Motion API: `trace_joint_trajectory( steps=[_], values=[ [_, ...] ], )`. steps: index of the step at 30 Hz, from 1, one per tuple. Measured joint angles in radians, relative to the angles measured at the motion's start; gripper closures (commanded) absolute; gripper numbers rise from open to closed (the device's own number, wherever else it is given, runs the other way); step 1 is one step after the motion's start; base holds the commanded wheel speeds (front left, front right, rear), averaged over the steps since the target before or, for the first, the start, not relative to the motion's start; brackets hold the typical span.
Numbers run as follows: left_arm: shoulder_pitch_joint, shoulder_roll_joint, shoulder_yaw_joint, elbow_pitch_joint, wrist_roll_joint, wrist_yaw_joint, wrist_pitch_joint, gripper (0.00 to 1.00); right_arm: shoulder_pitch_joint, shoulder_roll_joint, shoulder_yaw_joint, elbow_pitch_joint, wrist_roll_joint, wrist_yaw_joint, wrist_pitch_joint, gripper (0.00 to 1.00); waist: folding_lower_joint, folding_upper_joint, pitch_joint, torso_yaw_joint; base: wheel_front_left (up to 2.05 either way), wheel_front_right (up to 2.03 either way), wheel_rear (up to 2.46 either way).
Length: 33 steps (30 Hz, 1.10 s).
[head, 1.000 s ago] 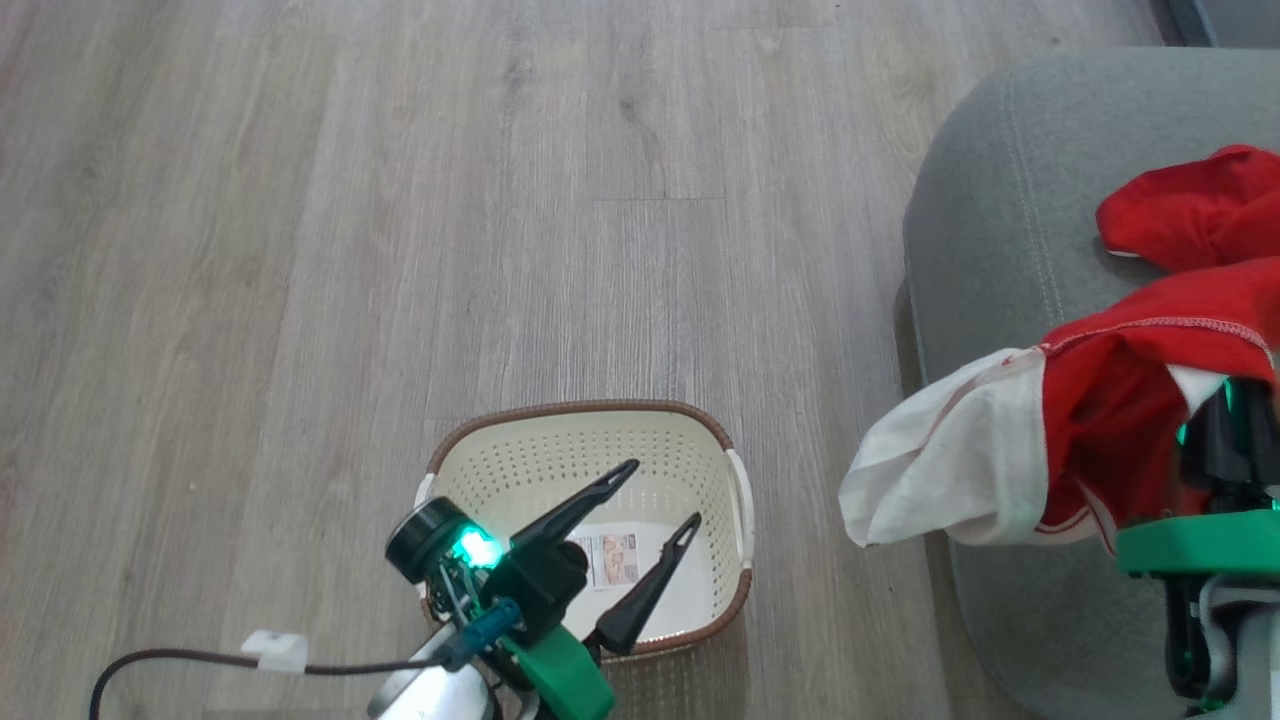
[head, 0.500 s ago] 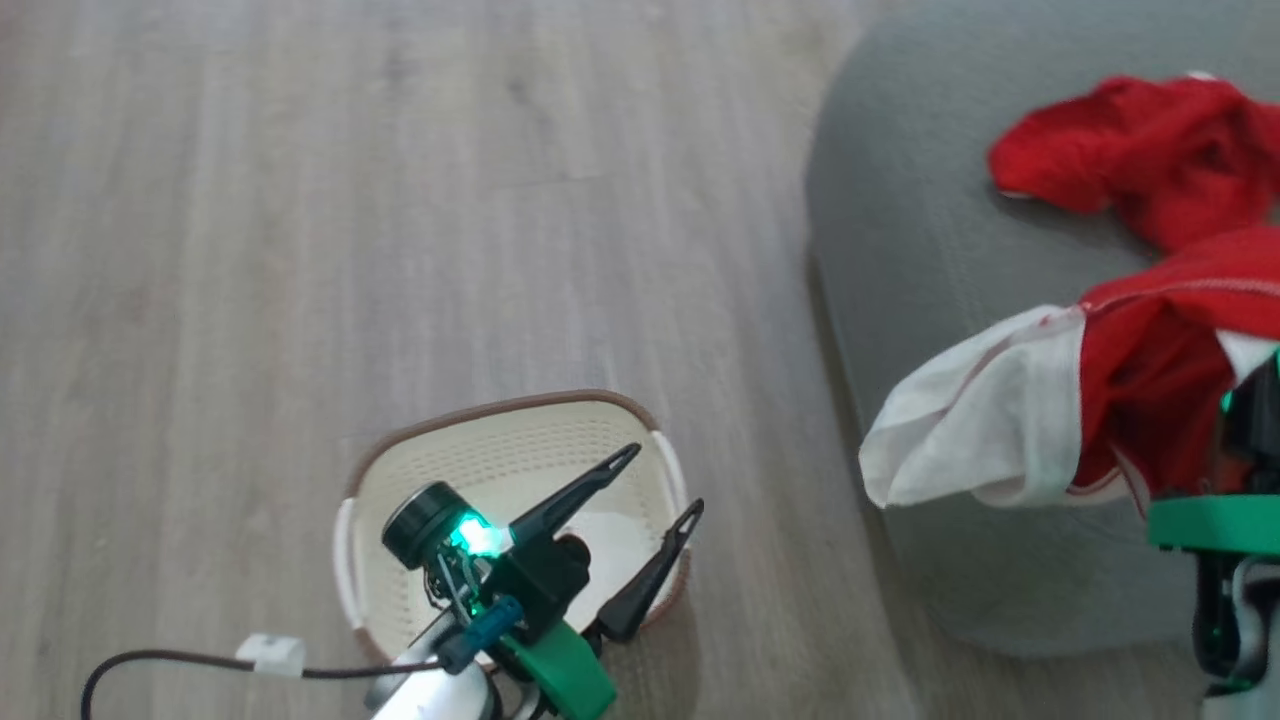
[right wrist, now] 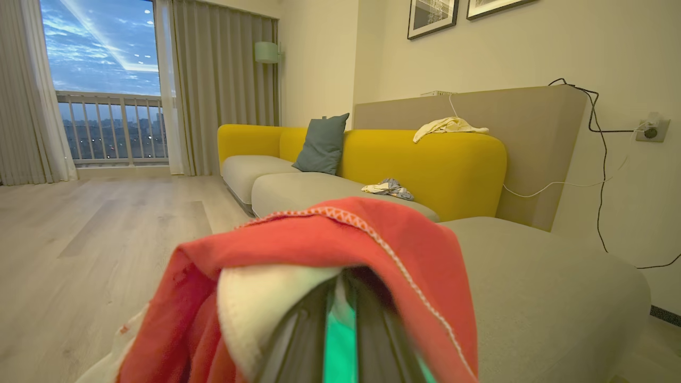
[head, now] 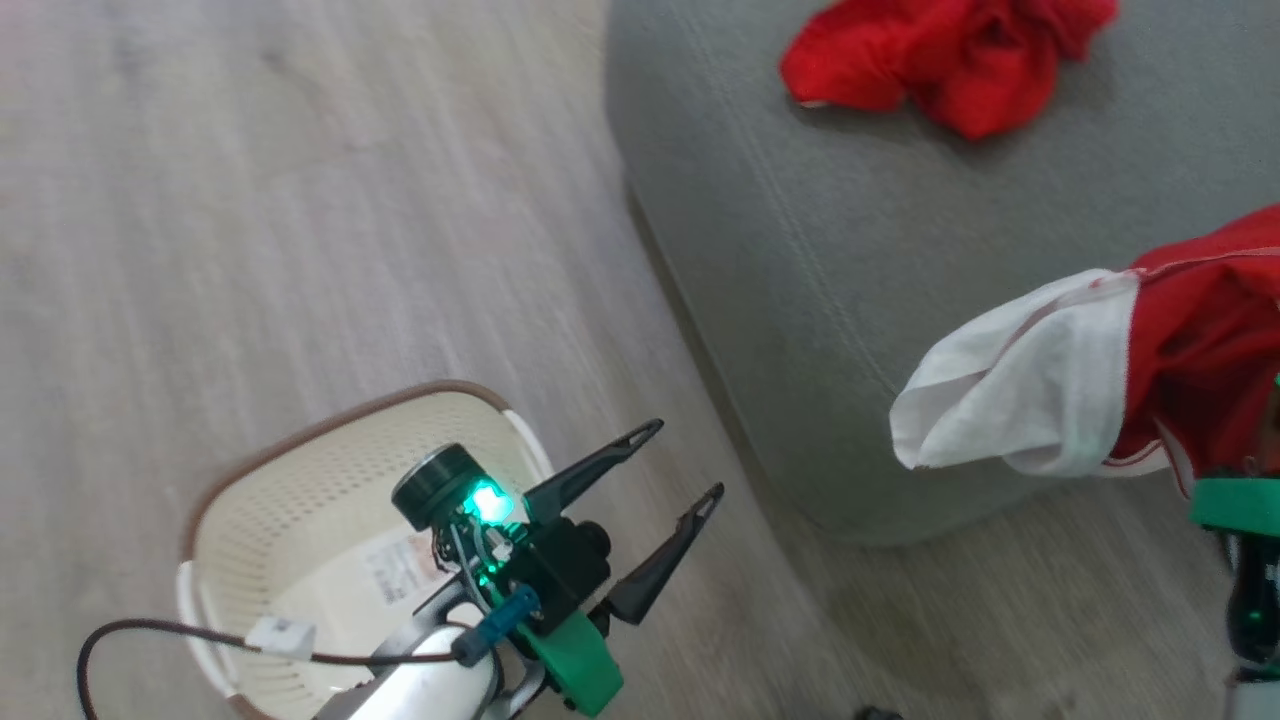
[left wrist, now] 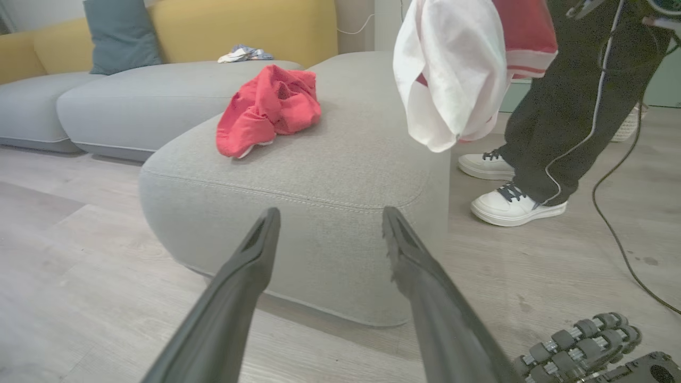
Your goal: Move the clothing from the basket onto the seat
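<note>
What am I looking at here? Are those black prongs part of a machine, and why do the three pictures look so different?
It is a wheeled robot with two arms, each ending in a two-fingered claw. One picture comes from a camera on its head, looking down; the other two come from wrist cameras looking along each claw's fingers. The left claw is open and holds nothing, near the cream basket on the wooden floor. The right claw is shut on a red-and-white garment, which hangs by the grey seat at its edge. A plain red garment already lies on that seat. The left wrist picture also shows a person's legs.
</note>
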Motion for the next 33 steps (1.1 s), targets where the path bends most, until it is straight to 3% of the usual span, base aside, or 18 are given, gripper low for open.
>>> trace_joint_trajectory(
  steps=[10, 16, 25, 33],
  values=[
    [-0.035, 0.017, -0.039, 0.000, 0.006, 0.000, 0.000, 0.00, 0.000, 0.000, -0.040, -0.001, 0.037, 0.000, 0.000, 1.00, 0.0001, 0.0000, 0.075, -0.084, 0.00, 0.00, 0.00],
    [-0.036, 0.025, -0.054, -0.001, 0.005, 0.000, 0.000, 0.00, -0.028, 0.002, -0.077, -0.015, 0.014, 0.000, 0.000, 1.00, 0.0000, 0.0000, 0.091, -0.070, 0.00, 0.00, 0.00],
    [-0.077, 0.075, -0.063, -0.022, 0.006, 0.000, 0.000, 0.00, -0.214, -0.002, -0.131, -0.080, -0.067, 0.000, 0.000, 1.00, 0.0000, 0.0000, 0.176, -0.032, 0.00, 0.00, 0.00],
    [-0.134, 0.165, -0.108, -0.035, 0.021, 0.000, 0.000, 0.00, -0.466, -0.136, -0.158, 0.031, -0.057, 0.000, 0.000, 1.00, 0.0001, 0.0000, 0.289, -0.015, 0.00, 0.00, 0.00]
  ],
)
